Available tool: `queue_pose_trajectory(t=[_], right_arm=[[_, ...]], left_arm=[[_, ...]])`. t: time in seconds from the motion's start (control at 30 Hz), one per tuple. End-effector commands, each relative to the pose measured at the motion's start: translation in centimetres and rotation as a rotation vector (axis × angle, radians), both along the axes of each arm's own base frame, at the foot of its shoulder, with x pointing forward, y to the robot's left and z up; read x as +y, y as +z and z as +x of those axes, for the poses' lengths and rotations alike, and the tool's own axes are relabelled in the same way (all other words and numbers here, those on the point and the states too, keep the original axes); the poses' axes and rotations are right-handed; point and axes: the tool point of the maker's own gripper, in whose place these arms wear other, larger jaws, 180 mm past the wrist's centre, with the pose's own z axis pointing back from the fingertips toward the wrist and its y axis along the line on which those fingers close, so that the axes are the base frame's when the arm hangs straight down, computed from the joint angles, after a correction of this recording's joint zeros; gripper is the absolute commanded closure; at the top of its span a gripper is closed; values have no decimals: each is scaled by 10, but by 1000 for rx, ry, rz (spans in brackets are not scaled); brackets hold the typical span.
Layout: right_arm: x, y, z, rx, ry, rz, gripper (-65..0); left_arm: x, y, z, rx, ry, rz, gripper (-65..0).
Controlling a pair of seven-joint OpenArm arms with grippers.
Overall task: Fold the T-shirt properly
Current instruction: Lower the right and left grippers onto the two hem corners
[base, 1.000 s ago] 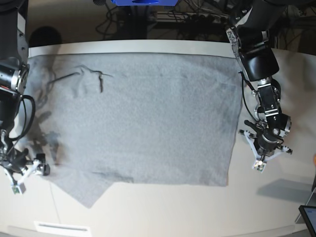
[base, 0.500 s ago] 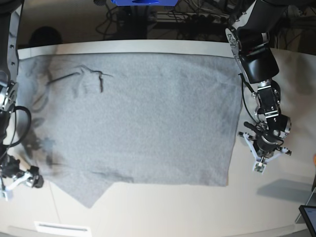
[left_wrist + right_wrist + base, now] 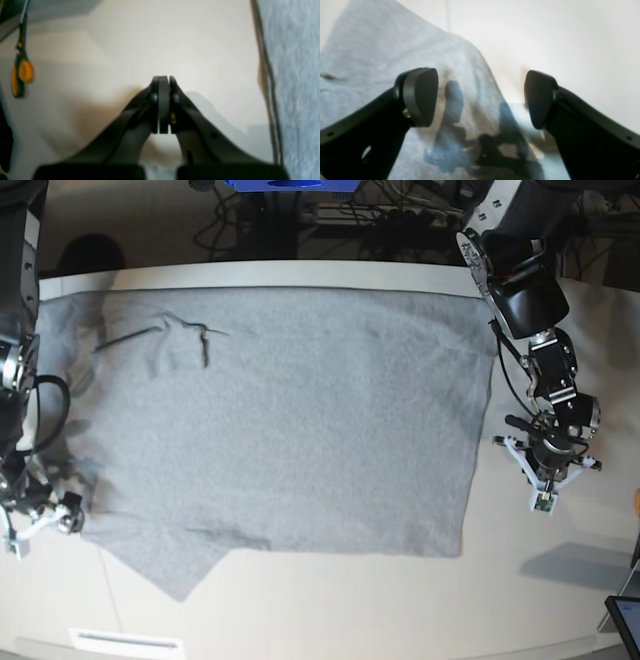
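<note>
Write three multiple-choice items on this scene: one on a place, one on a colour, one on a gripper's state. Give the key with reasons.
1. Where is the left gripper?
A. on the T-shirt
B. over bare table beside the T-shirt
C. under the T-shirt

2. What colour is the T-shirt?
A. grey
B. red
C. green

3. How does the right gripper stand?
A. shut on the T-shirt
B. shut, empty
C. open, empty

Key:
1 B: the base view shows it off the cloth's edge, over the table.
2 A: the cloth is heather grey in every view.
3 C: the right wrist view shows its fingers wide apart with nothing between them.
</note>
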Motion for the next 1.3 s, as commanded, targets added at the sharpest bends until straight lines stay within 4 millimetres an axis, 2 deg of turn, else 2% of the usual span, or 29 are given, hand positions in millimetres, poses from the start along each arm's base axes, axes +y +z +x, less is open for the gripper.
queue_pose_trajectory(t=[0.0, 0.23, 0.4, 0.57, 0.63, 0.8, 0.87, 1.07, 1.13, 1.2, 1.27], right_arm=[[-1, 25, 19, -83, -2, 8, -521], [1, 9, 8, -68, 0, 1, -521], [2, 7, 7, -65, 1, 3, -517], [4, 7, 7, -65, 4, 5, -400], [13, 4, 9, -63, 17, 13, -367], [21, 3, 11, -65, 25, 21, -366], [30, 2, 15, -75, 34, 30, -363], [32, 4, 17, -94, 34, 30, -350], [31, 7, 19, -112, 30, 29, -289], [31, 7, 20, -116, 29, 28, -173], [32, 7, 20, -116, 30, 29, -64]], left_arm=[[7, 28, 15, -82, 1, 21, -2], [14, 31, 14, -80, 1, 39, -2], [13, 34, 16, -85, -2, 41, -2], [11, 34, 17, -88, -3, 38, -2], [11, 34, 18, -88, -3, 37, -2], [11, 35, 18, -89, -3, 37, -2], [11, 35, 18, -89, -3, 37, -2], [11, 34, 18, -88, -2, 37, -2], [12, 35, 19, -88, -1, 38, -3], [11, 36, 20, -90, 1, 35, -13], [10, 32, 23, -80, 2, 20, -76]])
